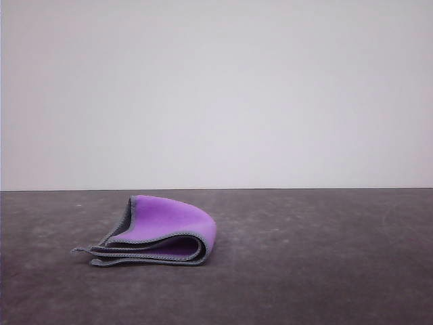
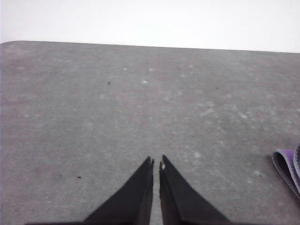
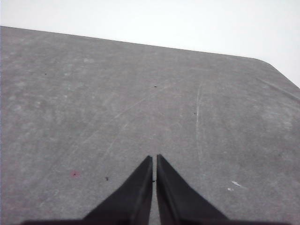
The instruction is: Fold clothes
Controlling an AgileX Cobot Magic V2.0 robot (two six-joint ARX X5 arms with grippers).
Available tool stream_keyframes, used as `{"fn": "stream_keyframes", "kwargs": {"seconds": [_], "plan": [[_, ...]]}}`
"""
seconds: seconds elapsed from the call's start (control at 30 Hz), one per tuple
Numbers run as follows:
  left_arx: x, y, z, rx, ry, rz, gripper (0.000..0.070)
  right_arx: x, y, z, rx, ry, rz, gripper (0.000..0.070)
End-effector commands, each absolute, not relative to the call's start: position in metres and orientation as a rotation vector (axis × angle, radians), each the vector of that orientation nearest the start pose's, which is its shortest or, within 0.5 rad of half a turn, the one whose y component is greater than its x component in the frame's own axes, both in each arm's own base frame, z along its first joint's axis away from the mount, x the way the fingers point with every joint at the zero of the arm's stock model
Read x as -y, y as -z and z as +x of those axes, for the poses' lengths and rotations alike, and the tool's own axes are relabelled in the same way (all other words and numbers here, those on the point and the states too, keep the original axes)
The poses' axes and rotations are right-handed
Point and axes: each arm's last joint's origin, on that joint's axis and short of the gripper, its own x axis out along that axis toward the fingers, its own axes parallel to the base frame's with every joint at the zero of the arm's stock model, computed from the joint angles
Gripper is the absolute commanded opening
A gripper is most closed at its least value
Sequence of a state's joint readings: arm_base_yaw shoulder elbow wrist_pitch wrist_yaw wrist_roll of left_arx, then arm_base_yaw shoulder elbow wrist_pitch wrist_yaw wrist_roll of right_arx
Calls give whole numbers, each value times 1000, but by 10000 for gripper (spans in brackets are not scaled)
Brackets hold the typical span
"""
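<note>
Black fingers point(image 2: 140, 197) of the left end effector point(image 2: 156, 163) taper to tips drawn together with only a hairline slit between them, gripping nothing, poised above bare grey tabletop point(image 2: 117, 117). Likewise the right end effector point(image 3: 154, 158) has its two dark fingers point(image 3: 180, 199) closed nearly tip to tip and empty, over a scuffed stretch of the tabletop near a rounded far corner, where a small reddish speck point(image 3: 74, 174) and a pale fleck point(image 3: 236, 184) mark the surface. In the front view the cloth point(image 1: 159, 233) lies folded into a low bundle on the tabletop, left of the middle and well back from the near edge: bright purple faces outward over the humped top and rounded right side, while grey stitched edging runs in stacked layers along the front, ending in a thin tail at the left. A sliver of that same cloth point(image 2: 288, 168), purple with grey edging, shows in the left wrist view, apart from the fingers. Behind the tabletop stands a plain pale wall point(image 1: 216, 88).
</note>
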State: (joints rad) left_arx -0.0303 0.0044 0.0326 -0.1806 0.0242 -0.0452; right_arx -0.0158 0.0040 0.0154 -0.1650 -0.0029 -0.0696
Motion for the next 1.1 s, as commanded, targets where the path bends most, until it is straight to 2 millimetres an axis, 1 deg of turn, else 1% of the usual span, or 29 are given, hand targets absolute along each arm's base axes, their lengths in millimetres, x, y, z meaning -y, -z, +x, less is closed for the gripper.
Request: {"fn": "stream_keyframes", "kwargs": {"seconds": [0.0, 1.07], "plan": [[3, -150, 96, -178, 48, -45, 16, 2, -152, 96, -146, 14, -52, 10], [3, -150, 96, -178, 48, -45, 16, 2, -152, 96, -146, 14, -52, 10]]}}
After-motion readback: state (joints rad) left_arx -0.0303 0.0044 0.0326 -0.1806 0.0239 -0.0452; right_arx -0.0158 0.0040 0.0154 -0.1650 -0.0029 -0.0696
